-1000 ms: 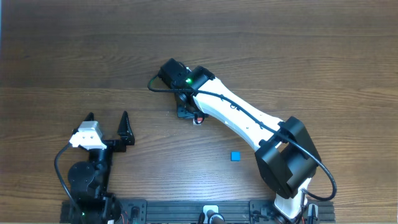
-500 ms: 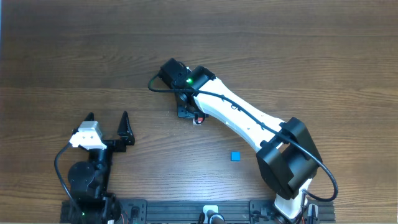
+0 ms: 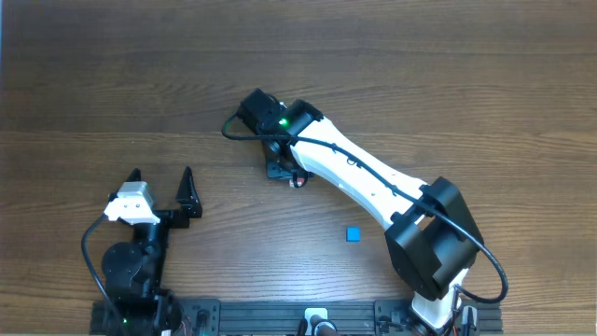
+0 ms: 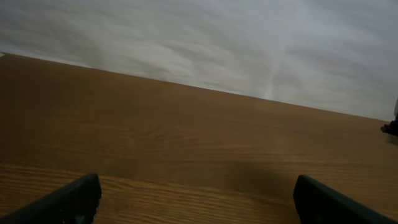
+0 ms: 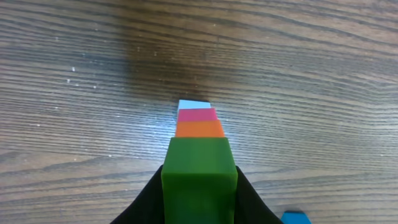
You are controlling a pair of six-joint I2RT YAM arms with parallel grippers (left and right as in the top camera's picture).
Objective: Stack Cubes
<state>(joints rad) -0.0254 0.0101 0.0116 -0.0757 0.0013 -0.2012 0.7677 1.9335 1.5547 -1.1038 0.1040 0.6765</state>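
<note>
Tabletop [image 3: 466, 75] (dark wood grain) bears blue cube [image 3: 353, 234], pale backdrop [image 4: 186, 37] beyond

The right arm [image 3: 359, 179] has smooth white shells between bulky black joints, a thin black cable [image 3: 226, 126] and a green light [image 3: 282, 122] near the wrist. The left arm [image 3: 131, 266] is black apart from a white wrist block [image 3: 131, 201]. The left tool [image 3: 160, 177] has two black, pointed fingers [image 3: 189, 191].

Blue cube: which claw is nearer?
Right. The right claw, gripping the green cube, is a short way from the blue cube; the left claw, open, sits much farther off, leftward.
</note>
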